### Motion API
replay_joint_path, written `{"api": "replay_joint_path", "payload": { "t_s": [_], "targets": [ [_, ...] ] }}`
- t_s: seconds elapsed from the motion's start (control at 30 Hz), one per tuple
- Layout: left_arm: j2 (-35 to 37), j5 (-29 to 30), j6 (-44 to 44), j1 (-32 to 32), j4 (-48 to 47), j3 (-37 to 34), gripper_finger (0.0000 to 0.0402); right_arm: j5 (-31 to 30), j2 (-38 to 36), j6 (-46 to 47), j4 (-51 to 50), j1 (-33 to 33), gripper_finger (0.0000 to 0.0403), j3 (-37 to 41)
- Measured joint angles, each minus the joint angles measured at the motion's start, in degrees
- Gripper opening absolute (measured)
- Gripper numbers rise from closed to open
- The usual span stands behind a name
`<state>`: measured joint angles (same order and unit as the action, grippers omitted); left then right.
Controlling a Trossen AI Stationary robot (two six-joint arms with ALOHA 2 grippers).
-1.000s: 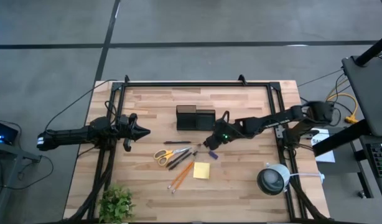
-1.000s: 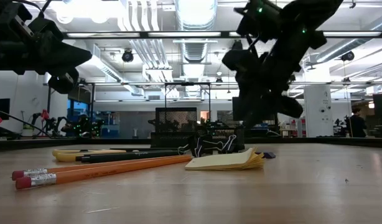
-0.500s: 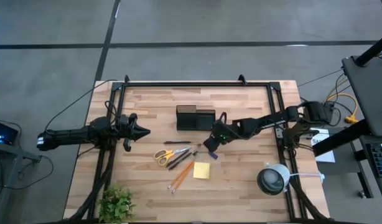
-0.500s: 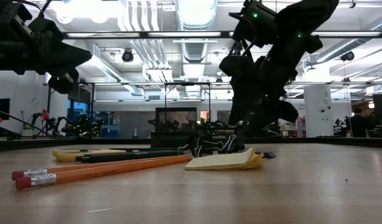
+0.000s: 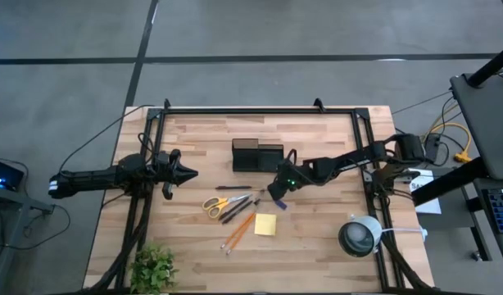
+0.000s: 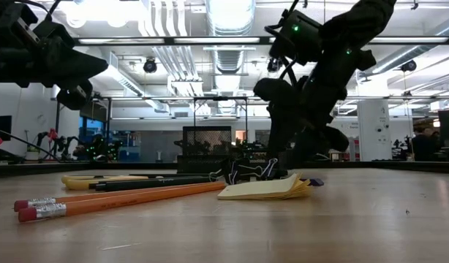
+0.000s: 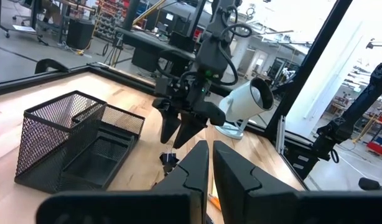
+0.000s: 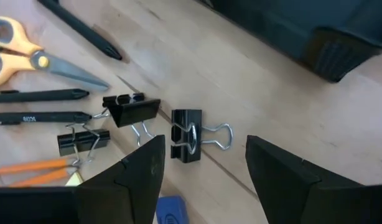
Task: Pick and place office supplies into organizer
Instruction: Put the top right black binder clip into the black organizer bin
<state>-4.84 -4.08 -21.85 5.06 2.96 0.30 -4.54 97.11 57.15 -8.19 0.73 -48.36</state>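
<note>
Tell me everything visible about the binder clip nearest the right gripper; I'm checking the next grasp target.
The binder clip is a small black clamp with two silver wire handles splayed flat toward one side. It lies on its side on the wooden table, apart from two similar clips beside it. The open right gripper hovers above, fingers either side, not touching.

We see right gripper (image 6: 287, 150) hanging over binder clips (image 6: 248, 170) w/ jaws apart, sticky pad (image 6: 265, 190) just in front, orange pencils (image 6: 115, 200) on bench (image 6: 341, 226), left gripper (image 6: 71, 69) up high.
</note>
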Motion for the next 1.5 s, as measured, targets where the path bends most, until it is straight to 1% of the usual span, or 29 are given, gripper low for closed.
{"api": "replay_joint_path", "payload": {
  "t_s": [0.17,0.5,0.73,1.07,1.27,1.5],
  "targets": [
    [0.0,0.0,0.0,0.0,0.0,0.0,0.0008,-0.1,-0.3,-1.0,-0.6,-0.6,0.021,0.0],
    [0.0,0.0,0.0,0.0,0.0,0.0,0.0008,0.1,-0.3,0.8,-0.5,-2.4,0.021,0.0],
    [0.0,0.0,0.0,0.0,0.0,0.0,0.0008,1.9,0.2,0.9,0.2,-2.3,0.021,0.0],
    [0.0,0.0,0.0,0.0,0.0,0.0,0.0008,2.1,1.4,1.1,1.0,-2.2,0.0207,-0.1],
    [0.0,0.0,0.0,0.0,0.0,0.0,0.0008,2.9,1.4,1.3,1.5,-2.3,0.0189,0.0],
    [0.0,0.0,0.0,0.0,0.0,0.0,0.0008,3.7,1.4,2.7,1.9,-2.3,0.0146,0.0]
  ]
}}
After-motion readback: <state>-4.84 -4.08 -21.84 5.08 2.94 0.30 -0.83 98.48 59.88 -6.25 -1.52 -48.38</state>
